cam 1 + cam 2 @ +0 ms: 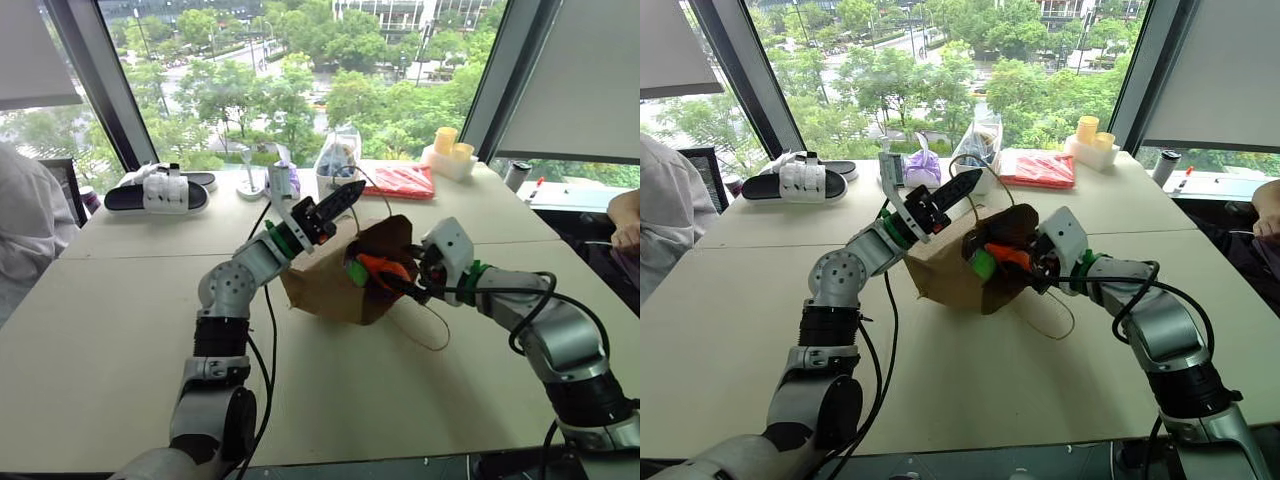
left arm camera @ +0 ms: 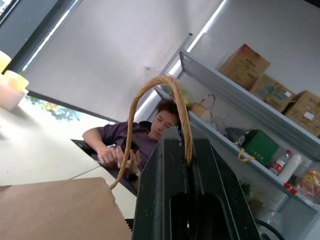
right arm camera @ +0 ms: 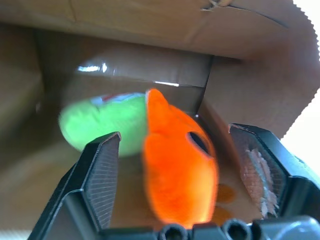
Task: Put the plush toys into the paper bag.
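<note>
The brown paper bag (image 1: 325, 285) lies tilted on the table, its mouth turned toward my right arm. My left gripper (image 1: 345, 197) is shut on the bag's cord handle (image 2: 150, 87) and holds it up. My right gripper (image 1: 400, 285) is at the bag's mouth. Its fingers (image 3: 102, 170) stand open on either side of the orange plush toy (image 3: 177, 170) without pressing it. The green plush toy (image 3: 105, 125) lies just behind the orange one, deeper inside the bag. Both toys (image 1: 372, 270) also show in the bag's opening in the head views.
A pair of black-and-white slippers (image 1: 160, 190) lies at the far left of the table. A purple pouch (image 1: 922, 168), a clear plastic bag (image 1: 338, 160), a red packet (image 1: 400, 182) and yellow cups (image 1: 450, 150) stand along the far edge. People sit at the left (image 1: 25, 220) and right (image 1: 625, 215).
</note>
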Tool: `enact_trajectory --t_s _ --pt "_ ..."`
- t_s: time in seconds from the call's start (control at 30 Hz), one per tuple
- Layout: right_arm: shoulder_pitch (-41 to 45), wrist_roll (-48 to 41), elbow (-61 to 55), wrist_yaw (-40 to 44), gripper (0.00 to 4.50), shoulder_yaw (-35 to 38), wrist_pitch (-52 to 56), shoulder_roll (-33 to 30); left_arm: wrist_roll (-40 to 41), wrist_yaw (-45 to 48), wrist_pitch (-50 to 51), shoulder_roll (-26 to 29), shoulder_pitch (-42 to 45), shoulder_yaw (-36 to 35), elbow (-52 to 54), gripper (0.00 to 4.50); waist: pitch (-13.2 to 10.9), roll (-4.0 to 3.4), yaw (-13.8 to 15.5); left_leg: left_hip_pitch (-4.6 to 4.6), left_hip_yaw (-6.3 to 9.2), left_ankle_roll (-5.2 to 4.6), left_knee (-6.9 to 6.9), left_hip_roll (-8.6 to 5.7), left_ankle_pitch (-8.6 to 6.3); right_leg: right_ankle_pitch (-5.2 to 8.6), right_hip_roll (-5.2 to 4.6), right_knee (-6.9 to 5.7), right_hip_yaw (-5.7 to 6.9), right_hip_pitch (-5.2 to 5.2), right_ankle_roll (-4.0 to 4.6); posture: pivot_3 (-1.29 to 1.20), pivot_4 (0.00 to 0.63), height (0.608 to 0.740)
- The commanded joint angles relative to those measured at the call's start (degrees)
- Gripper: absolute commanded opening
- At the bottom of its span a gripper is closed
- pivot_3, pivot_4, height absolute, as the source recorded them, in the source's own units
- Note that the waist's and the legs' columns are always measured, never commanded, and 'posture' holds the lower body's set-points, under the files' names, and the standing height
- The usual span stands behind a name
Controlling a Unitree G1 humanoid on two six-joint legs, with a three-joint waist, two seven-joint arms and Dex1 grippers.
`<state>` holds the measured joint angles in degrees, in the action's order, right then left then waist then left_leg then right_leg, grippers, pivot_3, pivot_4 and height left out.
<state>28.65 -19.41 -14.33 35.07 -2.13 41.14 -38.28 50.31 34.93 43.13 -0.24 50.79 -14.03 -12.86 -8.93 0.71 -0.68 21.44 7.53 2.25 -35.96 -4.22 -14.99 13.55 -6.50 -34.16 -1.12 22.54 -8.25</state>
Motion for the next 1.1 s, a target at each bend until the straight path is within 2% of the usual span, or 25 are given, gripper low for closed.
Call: enact_trajectory --t_s 0.03,0.17,0.47,0.57,0.7,0.8,0.9,1.1 --pt "-0.6 -0.7 -2.8 -0.5 3.83 1.2 0.5 1.1 0.9 0.3 -1.3 -0.2 2.2 -0.2 0.3 0.0 0.0 0.0 0.0 0.0 0.0 0.0 0.0 0.0 0.0 0.0 0.0 0.0 0.0 0.0 0.0 0.0 0.15 0.74" --pt "-1.9 -3.0 -4.4 -1.0 3.83 4.1 2.6 2.3 0.8 0.2 -1.6 -0.2 2.3 -0.1 0.1 0.0 0.0 0.0 0.1 0.02 -0.01 0.0 -0.01 -0.01 0.0 0.0 0.0 0.01 -0.01 0.0 0.0 0.0 0.15 0.74" --pt "-9.1 -32.1 -14.1 -8.5 3.83 34.3 19.3 7.2 0.1 0.5 -1.9 0.1 1.3 0.7 0.4 0.0 0.0 0.0 1.2 0.02 0.09 -0.22 0.01 -0.01 -0.13 0.0 -0.01 0.04 0.0 -0.04 0.01 0.0 0.15 0.74" --pt "-16.0 -35.3 -13.8 -11.5 3.83 40.1 20.6 7.9 0.2 0.9 -1.8 0.0 1.4 1.0 0.0 0.0 0.0 0.0 1.5 0.01 0.06 -0.23 0.0 -0.01 -0.13 0.0 -0.01 0.03 0.0 -0.05 0.01 0.0 0.15 0.74" --pt "-24.7 -33.7 -13.3 -12.8 3.83 40.2 18.3 8.5 0.2 1.2 -2.0 -0.1 1.6 1.1 -0.6 0.0 0.0 0.0 1.4 0.0 0.0 -0.24 -0.03 -0.01 -0.14 0.0 -0.01 0.03 -0.02 -0.08 0.01 0.0 0.15 0.74" --pt "-29.8 -34.4 -9.3 -16.7 3.83 41.7 14.6 16.2 0.3 1.5 -2.0 -0.4 1.9 1.2 -1.2 0.0 0.0 0.05 1.3 -0.07 -0.02 -0.24 -0.02 0.02 -0.14 0.0 0.02 0.01 -0.02 -0.12 0.01 0.0 0.15 0.74" --pt "-30.6 -37.7 -8.1 -20.6 3.83 42.2 13.4 21.6 0.3 1.7 -2.1 -0.3 1.9 1.3 -1.3 0.0 0.0 -0.11 1.1 -0.08 -0.04 -0.24 0.0 0.04 -0.14 0.0 0.04 -0.05 -0.07 -0.07 0.01 0.0 0.15 0.74" --pt "-30.5 -38.5 -6.5 -24.8 3.83 37.3 11.3 27.5 0.4 1.4 -2.1 -0.3 1.8 1.3 -1.1 0.0 0.1 -0.17 1.0 -0.08 -0.05 -0.24 0.0 0.04 -0.14 0.0 0.06 -0.05 -0.12 -0.04 0.01 0.0 0.15 0.74"
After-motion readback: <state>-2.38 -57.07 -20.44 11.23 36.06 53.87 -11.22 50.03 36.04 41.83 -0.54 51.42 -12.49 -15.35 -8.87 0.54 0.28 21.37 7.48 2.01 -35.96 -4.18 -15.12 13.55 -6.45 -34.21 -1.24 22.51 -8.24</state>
